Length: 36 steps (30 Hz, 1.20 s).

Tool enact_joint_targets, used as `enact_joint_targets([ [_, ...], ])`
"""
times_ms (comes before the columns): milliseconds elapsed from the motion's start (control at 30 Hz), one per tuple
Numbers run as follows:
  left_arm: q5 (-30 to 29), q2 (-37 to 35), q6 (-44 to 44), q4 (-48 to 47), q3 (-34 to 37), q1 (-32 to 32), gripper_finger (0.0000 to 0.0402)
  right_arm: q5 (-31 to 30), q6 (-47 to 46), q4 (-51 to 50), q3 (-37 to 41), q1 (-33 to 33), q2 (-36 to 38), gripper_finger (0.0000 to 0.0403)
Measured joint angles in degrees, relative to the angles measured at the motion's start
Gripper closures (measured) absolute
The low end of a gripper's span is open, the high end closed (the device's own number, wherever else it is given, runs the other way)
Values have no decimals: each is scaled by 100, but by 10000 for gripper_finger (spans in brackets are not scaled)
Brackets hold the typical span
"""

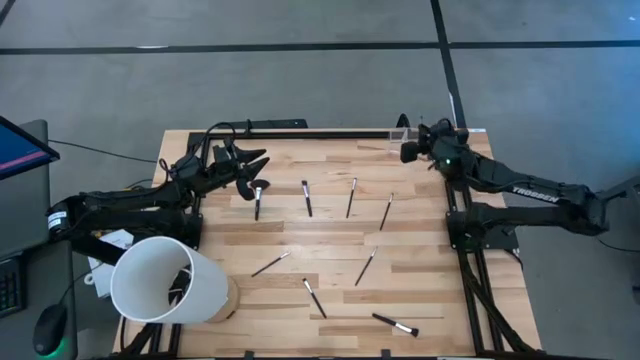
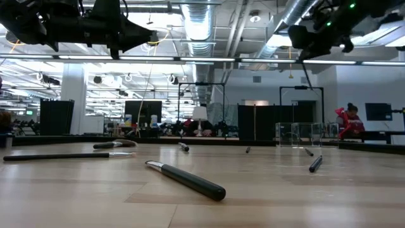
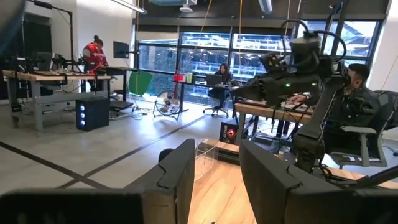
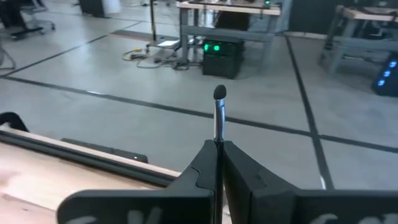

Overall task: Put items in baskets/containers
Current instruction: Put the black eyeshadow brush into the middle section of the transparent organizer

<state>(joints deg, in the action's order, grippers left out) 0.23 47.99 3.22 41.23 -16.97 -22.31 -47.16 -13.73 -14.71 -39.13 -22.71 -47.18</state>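
the wooden table (image 1: 420,290) has brushes scattered across it; the clear holder (image 1: 398,133) sits at its far edge. just beside it, the right gripper (image 4: 219,163) is clamped on a brush (image 4: 218,118), which should be upright over the opening before release. the left gripper (image 3: 214,174) hovers empty, fingers parted.

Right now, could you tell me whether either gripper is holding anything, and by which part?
The right gripper pinches a makeup brush by its handle, bristle tip pointing away from the wrist. The left gripper is open and holds nothing.
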Motion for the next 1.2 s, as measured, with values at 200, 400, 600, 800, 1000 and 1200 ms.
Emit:
enact_joint_targets([
  [200, 0, 0, 0, 0, 0, 0, 277, 1018, 479, 943, 0, -614, -481, 400],
  [400, 0, 0, 0, 0, 0, 0, 277, 1460, 691, 1578, 0, -1066, -903, 397],
  [600, 0, 2, -2, -6, 0, 0, 277, 2033, 823, 2240, 7, -1476, -1031, 400],
  [800, 2, 2, -240, -42, 0, 0, 277, 2083, 938, 2353, 31, -1731, -1022, 399],
  [1000, 0, 2, -251, -76, 0, 2, 277, 2645, 913, 4139, 1083, -2182, -1016, 401],
  [1200, 0, 20, -270, -306, 0, 2, 277, 2791, 924, 4842, 1630, -2572, -1014, 401],
])
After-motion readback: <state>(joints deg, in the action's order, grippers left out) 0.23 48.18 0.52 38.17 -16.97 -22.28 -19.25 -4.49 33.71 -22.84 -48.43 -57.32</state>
